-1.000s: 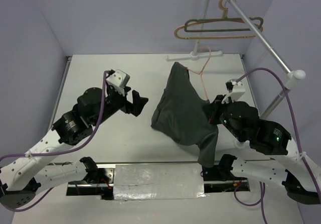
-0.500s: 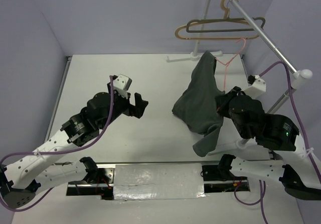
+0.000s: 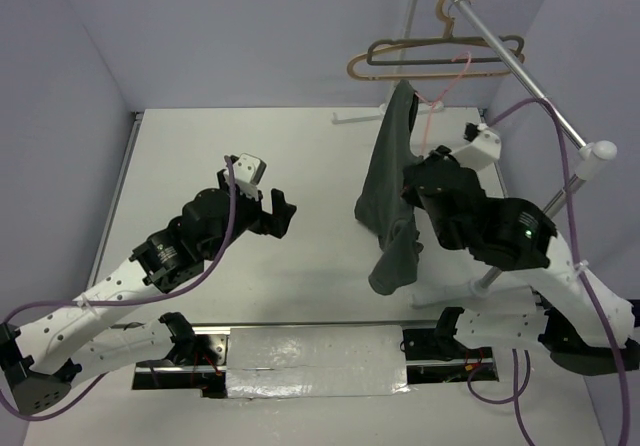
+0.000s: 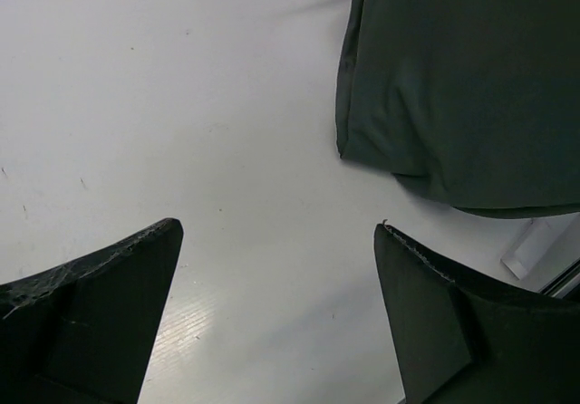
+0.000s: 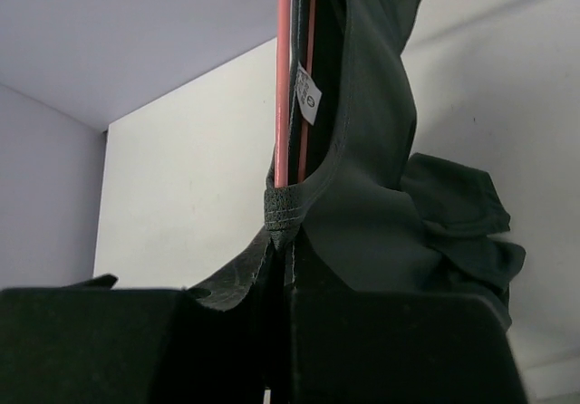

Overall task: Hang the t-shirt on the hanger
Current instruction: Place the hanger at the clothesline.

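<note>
A dark grey t-shirt [image 3: 390,186] hangs in the air from my right gripper [image 3: 418,171], its lower part drooping to the table. The thin pink hanger [image 3: 447,88] is inside the shirt, its hook sticking up near the rail. In the right wrist view my right gripper [image 5: 288,268] is shut on the shirt's collar [image 5: 283,214] and the pink hanger wire [image 5: 283,78]. My left gripper [image 3: 278,212] is open and empty above the table, left of the shirt. In the left wrist view the shirt [image 4: 462,87] lies ahead to the right of the open fingers [image 4: 426,304].
A metal clothes rail [image 3: 510,61] runs diagonally at the back right on a white stand [image 3: 385,114]. A tan hanger [image 3: 420,61] and a dark grey hanger [image 3: 480,54] hang on it. Purple walls close the table on the left, back and right.
My right gripper has lifted the shirt and pink hanger off the table, up and back toward the rail. The shirt now hangs vertically. My left gripper has moved slightly down.
</note>
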